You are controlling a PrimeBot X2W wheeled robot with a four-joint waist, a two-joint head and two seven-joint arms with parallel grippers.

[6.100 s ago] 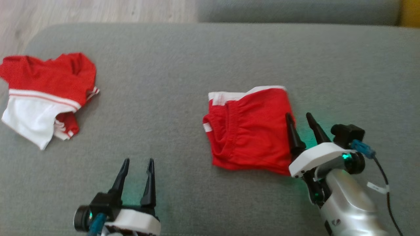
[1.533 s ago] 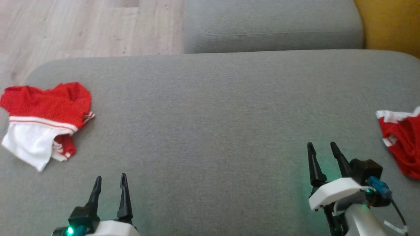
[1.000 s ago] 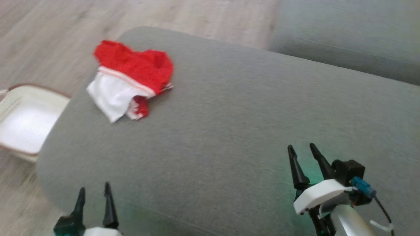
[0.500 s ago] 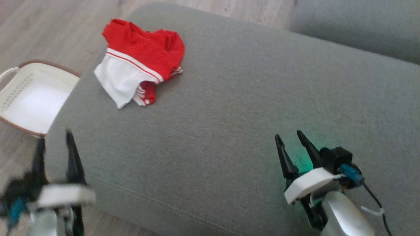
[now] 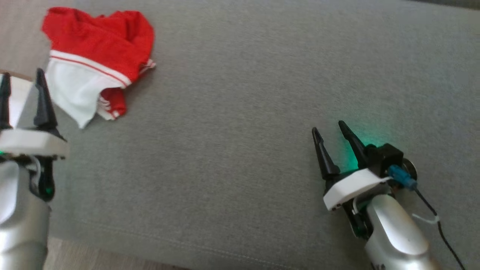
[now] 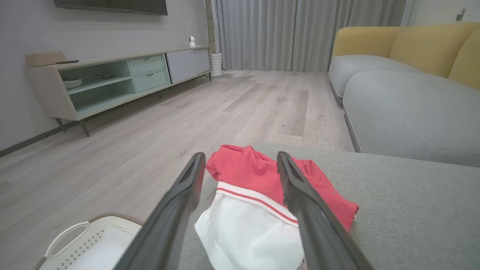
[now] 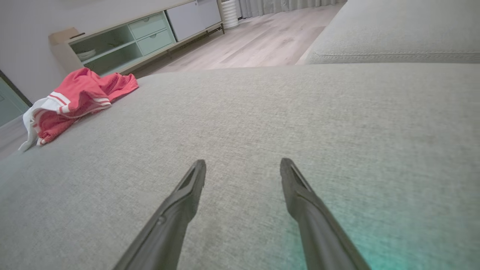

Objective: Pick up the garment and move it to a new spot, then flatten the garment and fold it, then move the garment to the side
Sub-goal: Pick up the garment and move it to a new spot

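Head view: crumpled red-and-white garment (image 5: 93,63) lies at the far-left corner of the grey cushion (image 5: 243,93), nothing touching it. Left gripper (image 5: 21,75) is just beside its near-left edge, fingers spread, holding nothing. Right gripper (image 5: 327,126) is well apart over bare cushion, also spread and empty, with a green glow on the fabric beside it. Left wrist view adds: garment framed between the two fingers, white laundry basket (image 6: 75,240) on the wood floor (image 6: 150,131) by the cushion corner. Right wrist view: garment far off at upper left, low TV cabinet (image 7: 123,45) behind it.
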